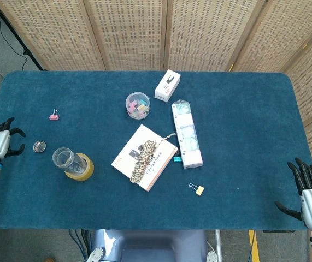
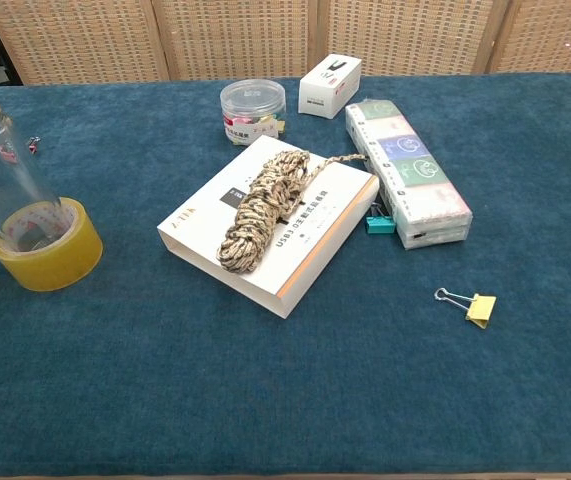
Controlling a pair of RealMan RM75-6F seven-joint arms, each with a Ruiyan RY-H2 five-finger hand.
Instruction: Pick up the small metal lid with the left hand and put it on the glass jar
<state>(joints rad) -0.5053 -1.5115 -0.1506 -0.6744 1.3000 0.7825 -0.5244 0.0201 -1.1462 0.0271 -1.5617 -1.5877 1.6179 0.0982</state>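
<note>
Left hand [image 1: 0,143] at the table's left edge, fingers spread, holding nothing; near the small round metal lid [image 1: 39,146] but apart from it. The lid lies flat on the blue cloth, just left of the clear glass jar [image 1: 64,158], which stands inside a yellow tape roll [image 1: 83,168]. Right hand [image 1: 311,196] open, idle at the near right corner. Advice: come down over the lid, pinch its rim; thin and flat, may slide.

Setting: a staged lab or test area. A blue-carpeted table [image 1: 243,125] stands before woven folding screens [image 1: 134,33] (cables [image 1: 11,41] trail on the grey floor behind).
</note>
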